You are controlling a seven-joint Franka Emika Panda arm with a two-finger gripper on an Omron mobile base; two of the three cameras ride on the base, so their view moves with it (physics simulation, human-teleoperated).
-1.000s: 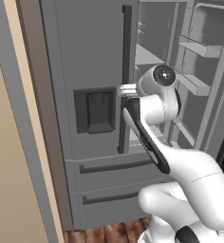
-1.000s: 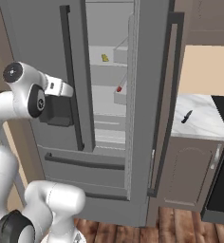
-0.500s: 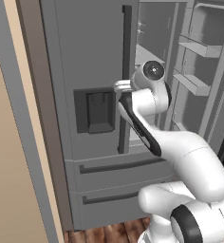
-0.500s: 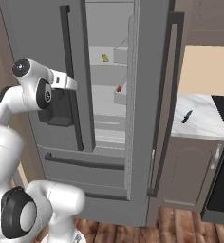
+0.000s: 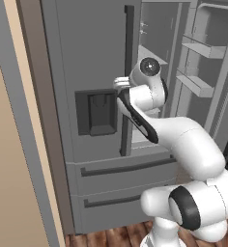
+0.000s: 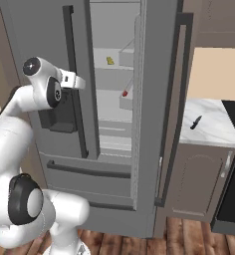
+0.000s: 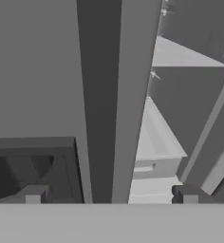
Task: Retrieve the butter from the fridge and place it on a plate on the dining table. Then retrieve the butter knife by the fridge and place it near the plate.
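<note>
1 butter (image 6: pixel 110 61) stick lies on an upper shelf inside the open fridge (image 6: pixel 117 164), well above the small red item (image 6: pixel 124 93). The likely risk is the wrist or fingers clipping the closed left door's edge or dark handle (image 7: pixel 98 95) on the way in. The hand (image 7: pixel 111 197) sits close to that handle, fully spread and holding nothing.

- Left base view: behind-left of arm, facing the fridge (image 5: pixel 87 72), near.
- Right base view: behind-right, same fridge, open right door (image 6: pixel 162 109).
- Hand view: close against left door handle (image 7: pixel 97 95).
</note>
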